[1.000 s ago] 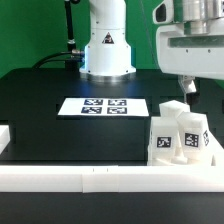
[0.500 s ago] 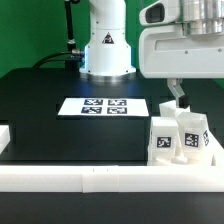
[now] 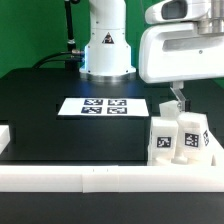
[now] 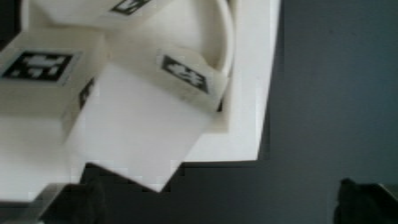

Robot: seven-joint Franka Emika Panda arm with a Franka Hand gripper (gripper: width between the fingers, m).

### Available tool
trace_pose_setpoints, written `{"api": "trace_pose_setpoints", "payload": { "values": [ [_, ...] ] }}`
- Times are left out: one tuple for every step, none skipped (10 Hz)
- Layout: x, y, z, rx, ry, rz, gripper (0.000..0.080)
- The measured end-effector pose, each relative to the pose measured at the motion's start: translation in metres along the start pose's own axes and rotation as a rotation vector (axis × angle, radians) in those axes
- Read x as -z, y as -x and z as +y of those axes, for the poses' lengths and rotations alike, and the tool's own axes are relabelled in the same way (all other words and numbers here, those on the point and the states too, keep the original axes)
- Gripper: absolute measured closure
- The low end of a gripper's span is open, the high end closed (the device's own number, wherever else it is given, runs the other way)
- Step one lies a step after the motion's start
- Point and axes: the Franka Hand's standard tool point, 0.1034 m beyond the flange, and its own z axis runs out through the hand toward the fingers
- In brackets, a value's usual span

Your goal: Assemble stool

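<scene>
Black table (image 3: 60, 130): wide-open empty jaws above legs (image 3: 178, 135)

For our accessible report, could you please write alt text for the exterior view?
The open gripper hangs above white tagged stool legs clustered at the exterior view's right, beside a white border rail. The marker board lies flat on the black table.

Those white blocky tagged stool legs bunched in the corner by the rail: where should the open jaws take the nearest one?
Judging by the pose, come from above onto the upper end of the white blocky tagged leg at the exterior view's right of the cluster. The white border rail blocks a low approach, and neighbouring legs crowd its other side. The gripper hangs above with jaws open.
</scene>
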Motion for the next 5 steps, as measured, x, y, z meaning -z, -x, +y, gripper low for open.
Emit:
{"api": "trace_pose_setpoints", "payload": {
  "values": [
    [-0.0002, 0.0002, 0.0016, 0.111, 0.008, -0.002, 0.0151],
    [-0.0014, 0.0008, 0.0018, 0.228, 0.013, -0.006, 0.0151],
    [-0.0034, 0.002, 0.0017, 0.363, 0.025, -0.014, 0.0151],
    [-0.0057, 0.0035, 0.0029, 0.479, 0.025, -0.02, 0.0151],
    [-0.0073, 0.0044, 0.0032, 0.528, 0.027, -0.025, 0.0151]
  ]
}}
